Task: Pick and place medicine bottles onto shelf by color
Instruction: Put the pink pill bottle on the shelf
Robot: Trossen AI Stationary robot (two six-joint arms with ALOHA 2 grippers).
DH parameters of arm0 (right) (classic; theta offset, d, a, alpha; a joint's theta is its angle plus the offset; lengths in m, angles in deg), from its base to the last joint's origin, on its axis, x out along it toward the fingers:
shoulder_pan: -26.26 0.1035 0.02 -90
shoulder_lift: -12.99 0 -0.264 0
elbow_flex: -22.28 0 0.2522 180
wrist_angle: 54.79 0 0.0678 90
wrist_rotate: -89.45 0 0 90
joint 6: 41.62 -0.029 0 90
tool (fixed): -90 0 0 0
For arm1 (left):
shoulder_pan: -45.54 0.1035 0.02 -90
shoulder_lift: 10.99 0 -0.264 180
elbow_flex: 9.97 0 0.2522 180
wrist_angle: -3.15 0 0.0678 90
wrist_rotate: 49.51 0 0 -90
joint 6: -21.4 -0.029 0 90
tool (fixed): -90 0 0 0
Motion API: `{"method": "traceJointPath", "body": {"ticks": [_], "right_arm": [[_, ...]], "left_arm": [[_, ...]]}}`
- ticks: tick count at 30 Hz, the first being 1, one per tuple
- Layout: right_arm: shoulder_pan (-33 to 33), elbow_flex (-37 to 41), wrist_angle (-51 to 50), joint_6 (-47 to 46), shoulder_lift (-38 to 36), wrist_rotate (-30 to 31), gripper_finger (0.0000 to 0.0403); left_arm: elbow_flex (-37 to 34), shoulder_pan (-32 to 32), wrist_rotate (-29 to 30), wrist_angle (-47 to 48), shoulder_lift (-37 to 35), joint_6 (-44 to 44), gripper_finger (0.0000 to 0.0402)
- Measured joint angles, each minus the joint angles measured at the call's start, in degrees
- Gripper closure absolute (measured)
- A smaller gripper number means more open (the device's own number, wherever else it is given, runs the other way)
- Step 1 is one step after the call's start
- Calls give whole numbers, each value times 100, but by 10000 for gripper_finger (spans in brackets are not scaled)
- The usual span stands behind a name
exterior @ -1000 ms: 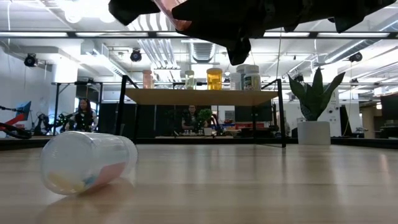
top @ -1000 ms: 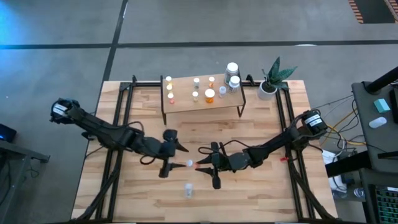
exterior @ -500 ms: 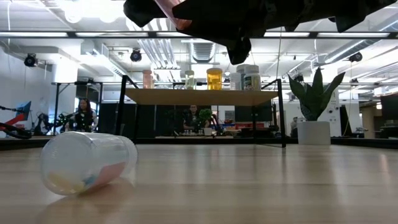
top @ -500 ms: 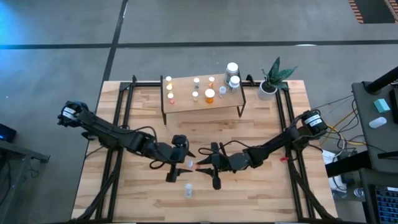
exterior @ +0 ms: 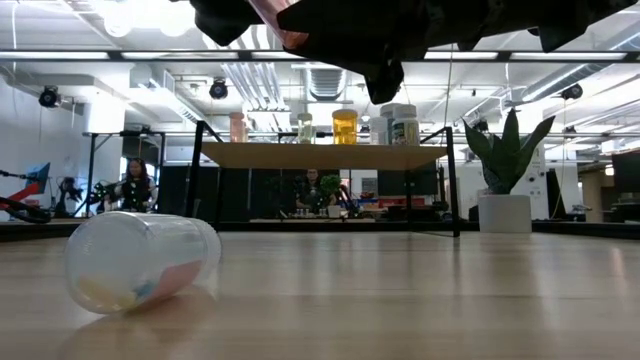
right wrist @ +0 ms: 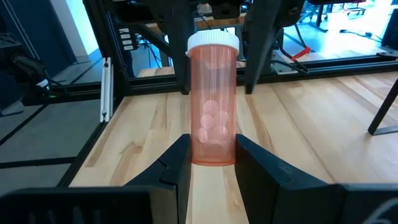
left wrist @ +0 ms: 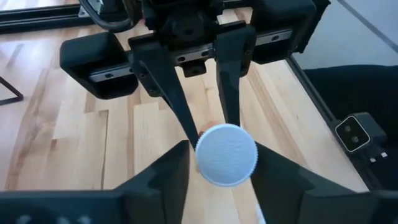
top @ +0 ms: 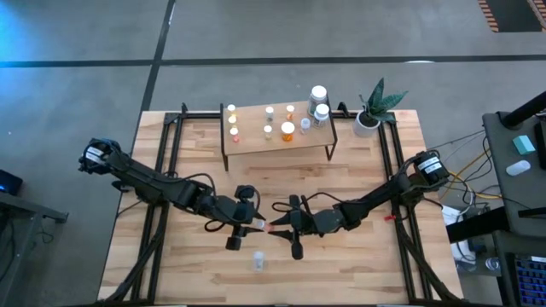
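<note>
My right gripper (top: 275, 226) is shut on an orange medicine bottle (right wrist: 212, 112) with a white cap (left wrist: 226, 154), above the middle of the table. My left gripper (top: 253, 223) is open, with one finger on each side of that cap (right wrist: 213, 41) and narrow gaps showing. A clear bottle (top: 258, 261) lies on its side on the table nearer the front edge, and it also shows in the low view (exterior: 140, 260). The shelf (top: 277, 141) stands at the far middle with several small bottles on top. My right gripper pinches the orange bottle's bottom end (right wrist: 212, 155) between its two fingers. The fingers come level from the table's right and lie along the bottle. The bottle is level, cap toward the table's left, and lifted clear of the table.
A potted green plant (top: 371, 107) stands at the far right beside the shelf. Two larger white-capped bottles (top: 320, 102) stand on the shelf's right end. Black frame rails (top: 158, 213) run along the table's left and right sides. People show in the room behind (exterior: 130, 185).
My left gripper has gone toward the table's right and a little toward the near edge, up to the held bottle. Its fingers now stand around the white cap. My right gripper and the bottle have kept still.
</note>
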Motion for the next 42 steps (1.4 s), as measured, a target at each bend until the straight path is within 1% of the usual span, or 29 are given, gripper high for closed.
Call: {"method": "traceJointPath", "body": {"ticks": [4,8,25,28,37,40,42], "right_arm": [[0,0,2,-2,0,4,307],[0,0,7,-2,0,2,307],[0,0,7,-42,0,-2,307],[0,0,7,-52,0,-2,297],[2,0,-15,-146,-5,-20,246],[2,0,-133,-155,-73,-18,231],[2,0,-405,-193,-197,-13,223]], "left_arm": [[4,-2,-7,0,0,0,285],[13,-1,-3,0,-2,0,300],[15,0,6,-4,-4,-96,304],[17,0,8,-7,-4,-101,304],[28,0,37,23,-132,-107,304],[128,0,68,464,-302,-104,304],[257,0,285,858,-431,-96,304]]}}
